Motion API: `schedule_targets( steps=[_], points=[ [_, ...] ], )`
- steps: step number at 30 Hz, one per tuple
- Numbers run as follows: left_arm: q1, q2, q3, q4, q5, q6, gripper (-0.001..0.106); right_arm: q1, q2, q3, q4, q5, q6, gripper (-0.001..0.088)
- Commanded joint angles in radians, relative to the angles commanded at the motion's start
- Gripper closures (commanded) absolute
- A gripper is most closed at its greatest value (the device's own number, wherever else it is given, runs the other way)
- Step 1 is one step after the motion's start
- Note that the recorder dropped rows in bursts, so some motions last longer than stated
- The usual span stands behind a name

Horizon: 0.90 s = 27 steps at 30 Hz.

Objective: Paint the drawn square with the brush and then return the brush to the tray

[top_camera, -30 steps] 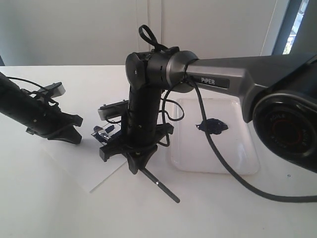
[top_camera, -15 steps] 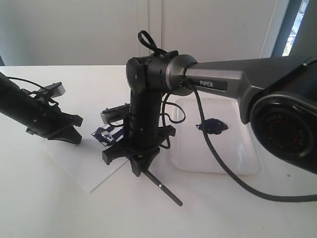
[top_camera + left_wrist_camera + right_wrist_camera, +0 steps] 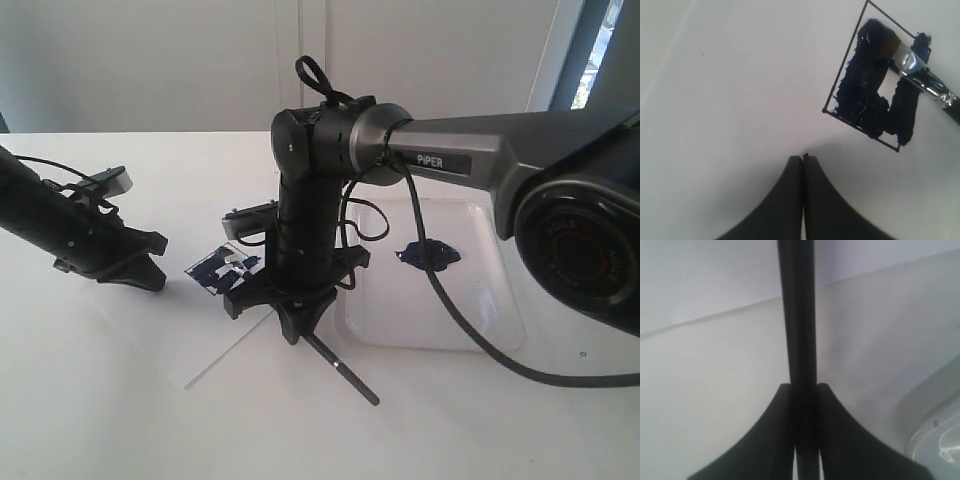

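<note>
Blue-black paint now fills most of drawn square [image 3: 865, 95]; we see right jaws, clamped on brush [image 3: 912, 62], shifted toward tray [image 3: 480, 290]; left jaws shut, empty. Centre gap remains.

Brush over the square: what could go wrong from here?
1. Bristles of the brush sit at the outline of the drawn square; a stroke could smear past it.
2. A bare patch shows inside and might be missed.
3. The right gripper pinches only the thin handle; it could twist.
</note>
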Motion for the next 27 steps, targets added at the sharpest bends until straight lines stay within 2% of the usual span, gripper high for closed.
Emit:
schedule_targets(
  steps=[7, 21, 27],
  points=[
    [0.0, 0.0, 0.0, 0.002, 0.0, 0.0, 0.105, -0.016, 0.0, -0.051, -0.002, 0.0, 0.01, 0.0868],
    [0.0, 0.0, 0.0, 0.006, -0.002, 0.0, 0.105, -0.02, 0.003, -0.051, 0.02, 0.0, 0.022, 0.0868],
    [0.0, 0.0, 0.0, 0.006, 0.003, 0.0, 0.105, -0.008, 0.003, -0.051, 0.09, 0.0, 0.008, 0.0868]
  ],
)
